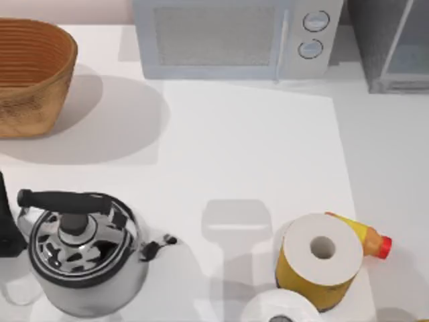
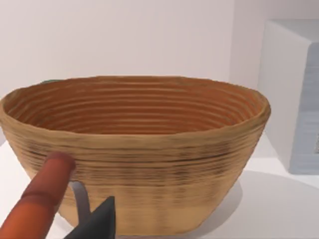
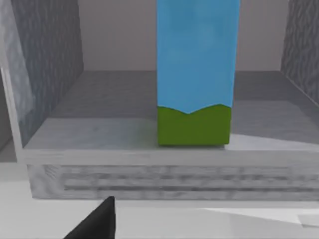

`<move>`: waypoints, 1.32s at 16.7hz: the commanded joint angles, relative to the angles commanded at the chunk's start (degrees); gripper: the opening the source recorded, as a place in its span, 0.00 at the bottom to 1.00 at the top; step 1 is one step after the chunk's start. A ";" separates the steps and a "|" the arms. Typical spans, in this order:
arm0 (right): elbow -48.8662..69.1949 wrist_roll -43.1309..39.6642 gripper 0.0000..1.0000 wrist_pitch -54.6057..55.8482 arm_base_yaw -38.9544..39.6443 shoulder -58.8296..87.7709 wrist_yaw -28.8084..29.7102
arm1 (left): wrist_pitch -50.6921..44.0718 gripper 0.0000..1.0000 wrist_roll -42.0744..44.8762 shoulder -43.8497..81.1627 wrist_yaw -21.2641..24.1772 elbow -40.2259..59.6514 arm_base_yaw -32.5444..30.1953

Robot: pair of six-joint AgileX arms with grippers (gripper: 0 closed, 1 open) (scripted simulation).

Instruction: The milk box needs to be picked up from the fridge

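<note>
Far left of the table, the woven basket (image 1: 30,74) sits near the back edge, and the left wrist camera looks straight at its ribbed side (image 2: 134,149) from close range. In that same view a dark fingertip of the left gripper (image 2: 97,224) pokes up at the lower edge, with a reddish-orange rod (image 2: 40,199) slanting beside it; whether those jaws are wide or narrow, I cannot tell. Just below the basket in the top view, a dark piece of the left arm (image 1: 7,228) sits at the left edge, right beside the shiny kettle (image 1: 84,251) with its black handle.

Moving along the back, the white microwave (image 1: 234,37) with two round dials holds the middle. Front right of centre, a paper roll (image 1: 320,258) stands upright, a yellow bottle (image 1: 365,238) with a red cap lying just behind it, and a second roll (image 1: 281,312) peeks in at the front edge.

Back right corner: the fridge (image 1: 392,47), dark grey, door swung open. The right wrist camera faces into it (image 3: 55,74), and there stands the milk box (image 3: 195,74), upright on the fridge floor near the front lip, blue sides over a green base. One dark fingertip of the right gripper (image 3: 97,221) shows low in that view, short of the fridge sill; its jaw spread I cannot tell.
</note>
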 joint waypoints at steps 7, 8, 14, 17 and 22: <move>9.47 -0.62 1.00 -5.53 4.81 6.24 2.36 | 0.00 1.00 0.00 0.00 0.00 0.00 0.00; 13.20 -0.61 1.00 -7.31 6.20 7.96 3.43 | 0.00 1.00 0.00 0.00 0.00 0.00 0.00; 38.03 -0.29 1.00 -20.21 13.95 17.59 12.25 | 0.00 1.00 0.00 0.00 0.00 0.00 0.00; 43.71 -0.46 1.00 -24.49 15.56 19.62 15.93 | 0.00 1.00 0.00 0.00 0.00 0.00 0.00; 44.29 -0.50 1.00 -24.90 15.42 19.53 16.45 | 0.00 1.00 0.00 0.00 0.00 0.00 0.00</move>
